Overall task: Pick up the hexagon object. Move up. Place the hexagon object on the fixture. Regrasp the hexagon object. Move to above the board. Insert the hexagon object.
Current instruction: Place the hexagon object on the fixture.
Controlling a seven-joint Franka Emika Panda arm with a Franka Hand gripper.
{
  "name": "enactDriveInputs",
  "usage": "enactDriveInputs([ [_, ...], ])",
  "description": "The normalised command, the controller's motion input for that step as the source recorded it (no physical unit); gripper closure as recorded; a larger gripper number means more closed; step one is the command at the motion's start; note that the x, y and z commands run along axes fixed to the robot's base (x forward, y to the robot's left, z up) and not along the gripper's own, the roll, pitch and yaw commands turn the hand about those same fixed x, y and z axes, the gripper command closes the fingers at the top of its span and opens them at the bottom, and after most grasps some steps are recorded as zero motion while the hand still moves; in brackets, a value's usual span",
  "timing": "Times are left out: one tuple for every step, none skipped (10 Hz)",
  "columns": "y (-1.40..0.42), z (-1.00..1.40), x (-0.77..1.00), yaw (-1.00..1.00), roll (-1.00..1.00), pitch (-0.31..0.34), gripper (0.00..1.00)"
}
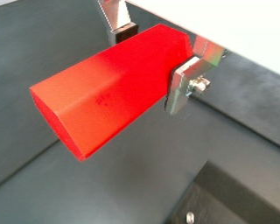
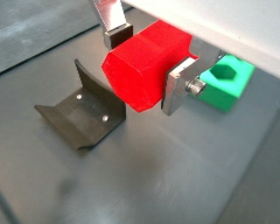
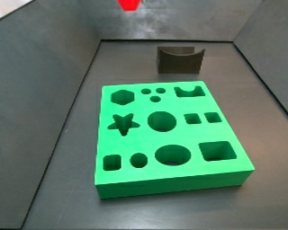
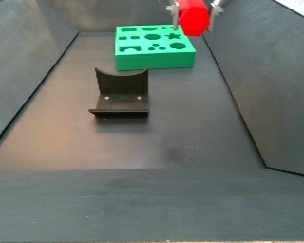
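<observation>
Hand (image 1: 154,54): two flat silver finger plates (image 1: 181,86) with dark pads are pinching the hexagon object (image 1: 108,89) across its sides, in both wrist views (image 2: 143,59).

Hexagon object: bright red prism, plain, bearing no readable writing or label; it is hanging clear of the floor, high up in both side views (image 4: 193,17), with only its lower tip showing at the upper edge (image 3: 130,4) in one of them.

Fixture (image 4: 121,93): dark bracket with a curved notch, standing on the dark floor, well apart from the held piece; two small screws are showing on its face in a wrist view (image 2: 80,112).

Board (image 3: 168,137): bright green slab with hexagon, star, circle, square and crown cut-outs, lying flat near the fixture; one corner is showing beyond the fingers (image 2: 224,83). No lettering is legible anywhere.
</observation>
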Motion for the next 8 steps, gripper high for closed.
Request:
enactDriveInputs([
  [-0.54,0.02,1.00,0.34,-0.12,0.191,1.00],
  [-0.50,0.02,1.00,0.25,-0.09,0.179,1.00],
  [-0.42,0.02,1.00,0.14,-0.08,0.164,1.00],
  [-0.38,0.02,1.00,0.09,-0.08,0.153,1.00],
  [-0.32,0.02,1.00,0.06,-0.07,0.149,1.00],
  [-0.28,0.02,1.00,0.04,-0.07,0.149,1.00],
  [-0.22,0.01,1.00,0.04,-0.07,0.146,1.00],
  [-0.20,0.01,1.00,0.03,-0.07,0.151,1.00],
])
